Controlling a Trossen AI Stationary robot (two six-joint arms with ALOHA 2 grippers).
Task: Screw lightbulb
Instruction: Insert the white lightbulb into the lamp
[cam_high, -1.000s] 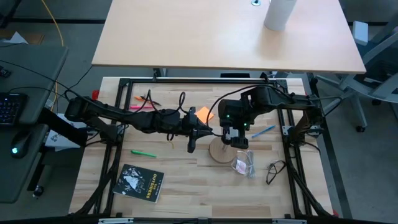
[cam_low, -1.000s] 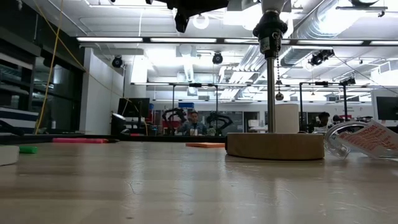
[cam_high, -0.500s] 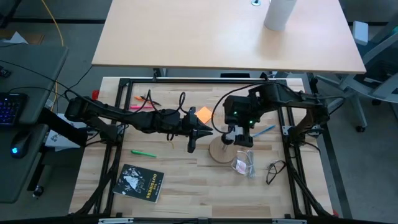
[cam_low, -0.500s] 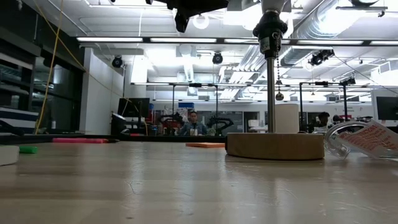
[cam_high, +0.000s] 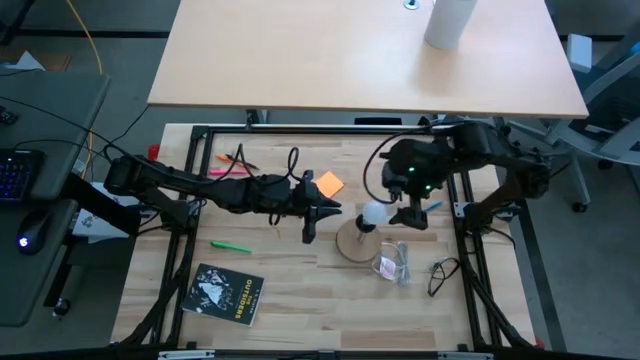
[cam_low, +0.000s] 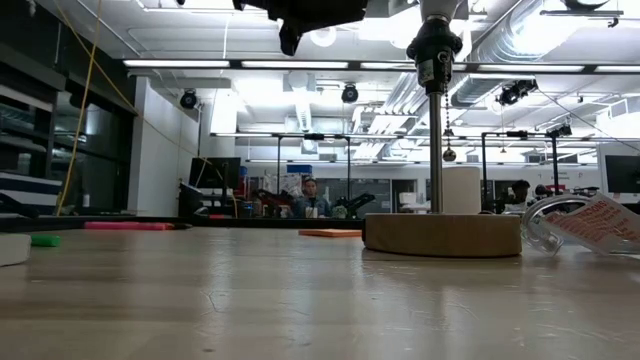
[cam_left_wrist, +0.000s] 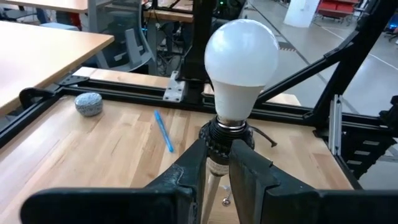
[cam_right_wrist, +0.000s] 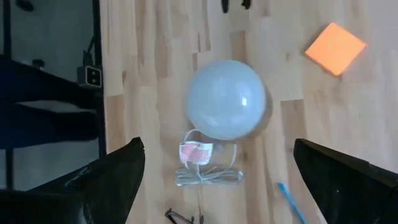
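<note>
The white lightbulb (cam_left_wrist: 241, 59) sits upright in the black socket (cam_left_wrist: 227, 134) on top of a thin pole (cam_low: 436, 150). The pole rises from a tan wooden disc (cam_low: 442, 235) near the table's middle. My left gripper (cam_left_wrist: 217, 168) reaches in level from the table's left and is nearly shut, just left of the pole. My right gripper (cam_high: 408, 212) hangs wide open to the right of the bulb (cam_high: 375, 214) and above it. In the right wrist view its fingers (cam_right_wrist: 112, 180) stand far apart, clear of the bulb (cam_right_wrist: 227, 99). My left gripper holds nothing between its two fingers. The fingers come level from the table's left and end short of the pole. The stand is upright, with its wooden disc on the table.
An orange note (cam_high: 328, 184) lies behind the stand. A see-through packet (cam_high: 392, 262) and glasses (cam_high: 443, 270) lie at the near right, a blue pen (cam_high: 425, 211) at the right. A green marker (cam_high: 230, 245) and a black booklet (cam_high: 228, 293) lie at the near left.
My right gripper has risen and drawn back toward the table's right edge, off the bulb, with its fingers still wide apart. The bulb stays in the socket and shows uncovered from above. My left gripper has stayed still, holding nothing.
</note>
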